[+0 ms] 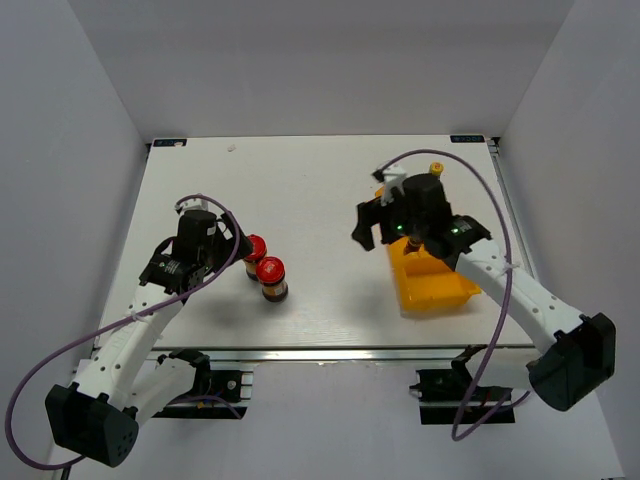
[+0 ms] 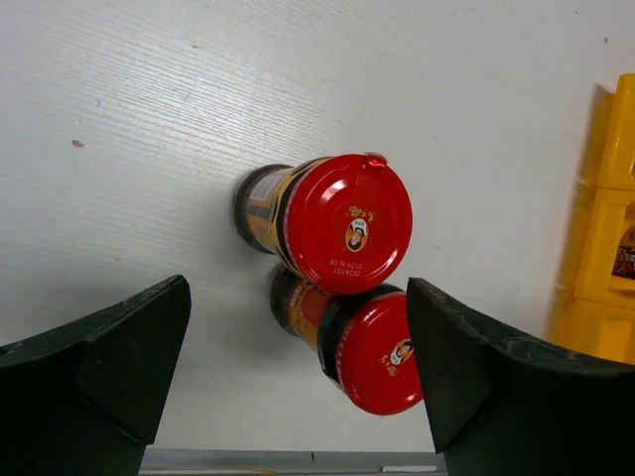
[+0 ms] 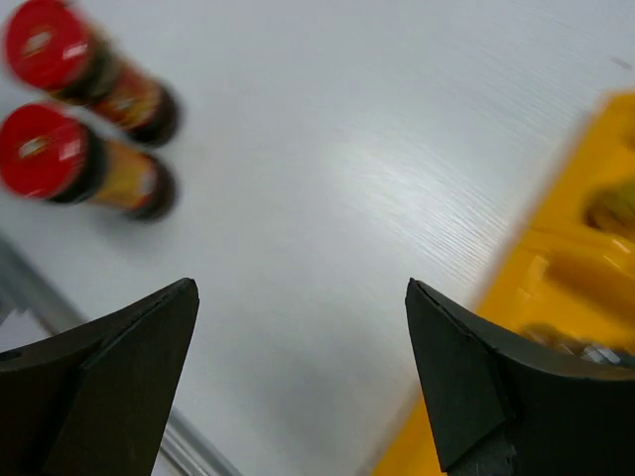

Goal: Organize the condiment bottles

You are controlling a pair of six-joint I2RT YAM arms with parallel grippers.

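Note:
Two squat jars with red lids stand touching on the white table: the far jar [image 1: 255, 246] [image 2: 342, 223] and the near jar [image 1: 271, 272] [image 2: 372, 352]. My left gripper [image 1: 238, 250] [image 2: 298, 297] hangs open above them, and the near jar's lid lies close to the right finger [image 2: 466, 367]. My right gripper [image 1: 372, 228] [image 3: 300, 288] is open and empty over bare table, just left of the yellow tray [image 1: 436, 294] [image 3: 541, 268]. Both jars [image 3: 45, 40] [image 3: 50, 159] show at the right wrist view's upper left. A yellow-capped bottle [image 1: 436, 167] stands behind the right arm, which hides most of the tray's contents.
The yellow tray [image 2: 600, 248] shows at the left wrist view's right edge with something brown in one compartment. The table's metal front rail [image 1: 300, 352] runs along the near edge. White walls close in the left, right and back sides.

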